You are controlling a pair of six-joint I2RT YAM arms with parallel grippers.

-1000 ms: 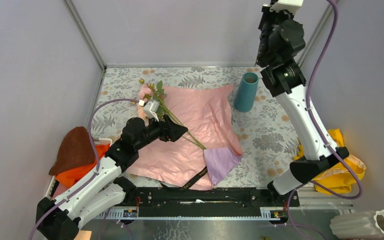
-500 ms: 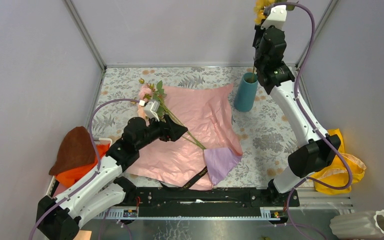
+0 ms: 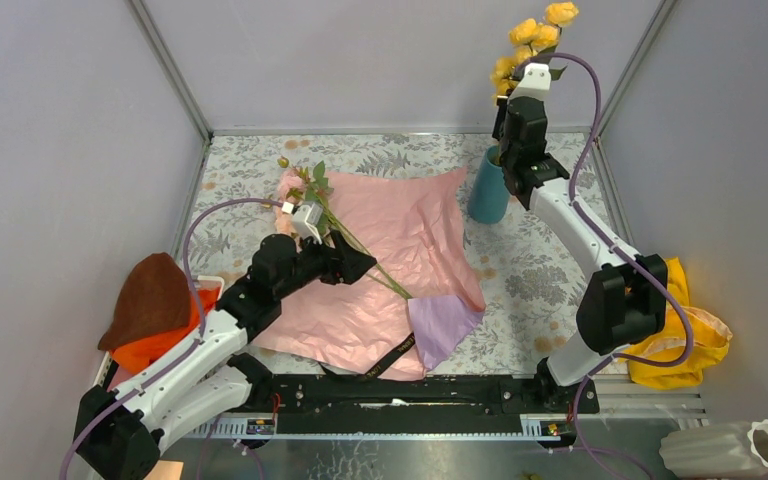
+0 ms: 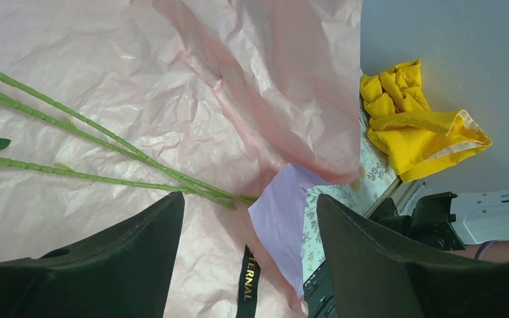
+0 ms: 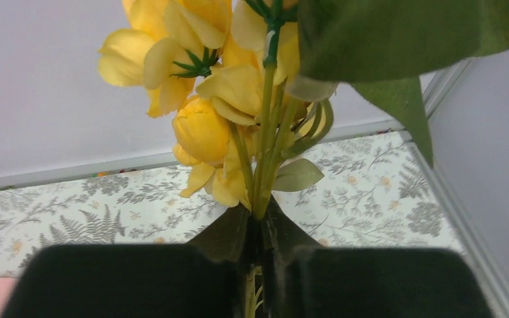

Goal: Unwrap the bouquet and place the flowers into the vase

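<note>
The teal vase (image 3: 490, 190) stands upright at the back right of the table. Above its mouth, my right gripper (image 5: 260, 213) is shut on the green stems of the yellow flowers (image 3: 532, 40), whose lower ends reach down to the vase mouth. The bouquet is unwrapped. Its pink paper (image 3: 400, 230) lies spread flat, with a lilac sheet (image 3: 440, 325) and a black ribbon (image 4: 247, 278) at its near corner. Pink flowers (image 3: 290, 185) with long green stems (image 4: 106, 142) lie across the paper. My left gripper (image 4: 248, 212) hovers open over the stems' lower ends, holding nothing.
A yellow cloth (image 3: 680, 340) lies off the table's right edge. A brown and orange cloth pile (image 3: 155, 300) sits at the left. A white ribbed vase (image 3: 730, 450) lies at the near right corner. Grey walls enclose the table.
My right arm has come down and leftward with the yellow flowers, bringing their stems to the vase mouth. The left arm has barely moved.
</note>
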